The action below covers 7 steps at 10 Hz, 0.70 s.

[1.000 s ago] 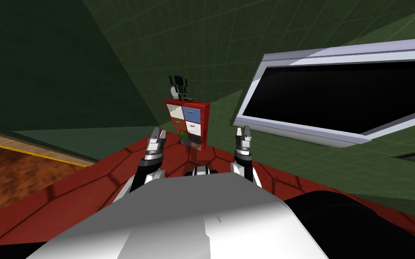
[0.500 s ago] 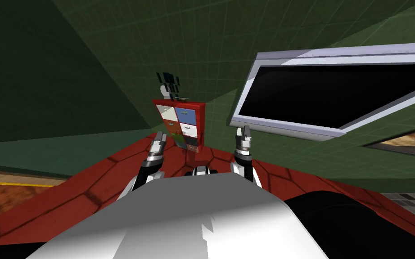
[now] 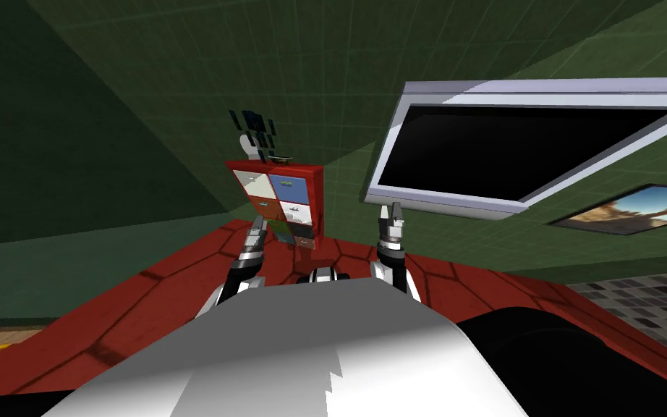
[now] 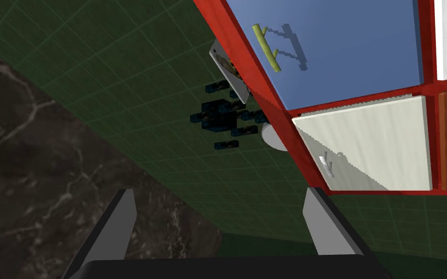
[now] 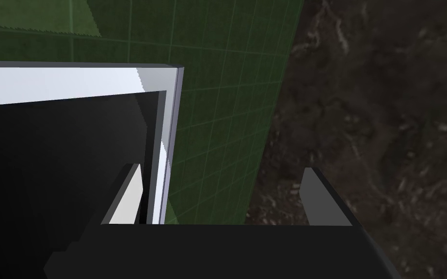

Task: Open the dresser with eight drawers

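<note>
Two green walls (image 3: 144, 108) meet ahead, and the right one carries a white-framed window (image 3: 440, 204) with a black area inside it. On the red floor (image 3: 108, 311) near that corner stands the red dresser (image 3: 281, 199) — well apart from both arms, its drawers seemingly shut. I judge this the approach step: nothing is reached yet. The next move calls for closing in and lining one gripper up on a handle. The left wrist view faces a blue drawer (image 4: 343, 53) with a yellow-green bar handle (image 4: 266, 48), and beside it a cream drawer (image 4: 373, 145) with a small grey handle (image 4: 327, 166). On the left gripper (image 3: 256, 228) and the right gripper (image 3: 390, 217) alike, the jaws stand wide — holding nothing, touching nothing.
</note>
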### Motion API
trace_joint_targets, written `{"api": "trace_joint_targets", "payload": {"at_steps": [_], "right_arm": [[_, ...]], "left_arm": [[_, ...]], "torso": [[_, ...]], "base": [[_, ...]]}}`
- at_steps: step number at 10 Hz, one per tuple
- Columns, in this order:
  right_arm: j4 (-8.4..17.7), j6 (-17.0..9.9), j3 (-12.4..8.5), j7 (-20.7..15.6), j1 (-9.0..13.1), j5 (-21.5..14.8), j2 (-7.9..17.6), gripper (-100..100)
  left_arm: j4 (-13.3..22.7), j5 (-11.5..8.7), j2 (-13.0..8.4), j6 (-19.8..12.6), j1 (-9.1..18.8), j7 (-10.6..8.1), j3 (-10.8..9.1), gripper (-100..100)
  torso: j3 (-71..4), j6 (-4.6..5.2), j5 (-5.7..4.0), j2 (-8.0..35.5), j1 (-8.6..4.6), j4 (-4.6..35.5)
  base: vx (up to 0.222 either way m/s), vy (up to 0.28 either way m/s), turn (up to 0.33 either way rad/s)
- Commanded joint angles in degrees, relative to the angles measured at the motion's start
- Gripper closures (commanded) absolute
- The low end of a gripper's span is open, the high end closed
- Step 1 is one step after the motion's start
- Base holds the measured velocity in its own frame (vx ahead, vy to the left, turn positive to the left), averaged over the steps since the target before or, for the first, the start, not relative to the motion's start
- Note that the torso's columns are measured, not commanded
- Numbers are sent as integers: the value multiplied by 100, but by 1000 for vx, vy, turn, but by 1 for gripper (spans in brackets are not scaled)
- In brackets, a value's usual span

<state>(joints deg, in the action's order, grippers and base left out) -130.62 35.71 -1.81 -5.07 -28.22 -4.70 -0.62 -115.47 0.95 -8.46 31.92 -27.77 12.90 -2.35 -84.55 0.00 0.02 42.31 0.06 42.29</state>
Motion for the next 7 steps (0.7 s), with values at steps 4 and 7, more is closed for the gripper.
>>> {"api": "trace_joint_targets", "payload": {"at_steps": [4,7], "right_arm": [[0,0,0,0,-1,0,0,0],[0,0,0,0,0,0,0,0]], "left_arm": [[759,-112,170,-18,22,300,-161,-100],[1238,-187,163,-31,52,472,-272,-100]], "torso": [[1,-1,-4,3,-12,1],[-4,1,-1,-7,0,-2]], "base": [[116,23,-188],[108,38,-241]]}}
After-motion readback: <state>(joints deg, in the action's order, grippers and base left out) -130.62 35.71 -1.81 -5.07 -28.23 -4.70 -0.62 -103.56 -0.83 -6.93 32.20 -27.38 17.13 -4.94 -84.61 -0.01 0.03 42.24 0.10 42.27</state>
